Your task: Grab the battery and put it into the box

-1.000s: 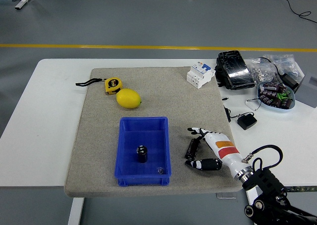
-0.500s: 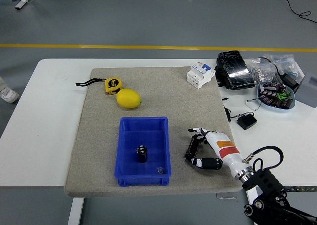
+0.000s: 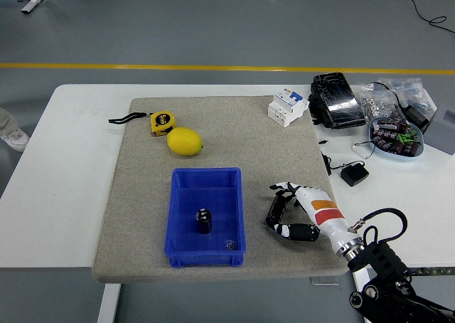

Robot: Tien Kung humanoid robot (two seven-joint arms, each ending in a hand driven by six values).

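- Head view, change: the right robot hand [image 3: 290, 210] has closed further over the last second; its fingers [image 3: 283, 189] and thumb now curl round the dark battery [image 3: 274, 210], which lay between looser fingers a second ago.
- Head view, state: the robot hand grasps the battery, which has tilted slightly and appears still to rest on the grey mat [image 3: 142, 216], just right of the blue box [image 3: 206, 176].
- Judgement: the grasp looks nearly secured; lifting and carrying left to the box remain undone.
- Head view, left arm: not visible.
- Count: one battery under the hand; one small dark cylinder [image 3: 204, 220] standing inside the box; one box; one lemon [image 3: 185, 141]; one yellow tape measure [image 3: 161, 122]; one white circuit breaker [image 3: 287, 107].
- Head view, tabletop [image 3: 50, 188]: a clutter of bags and one bowl sits at its far right, contents too small to count.
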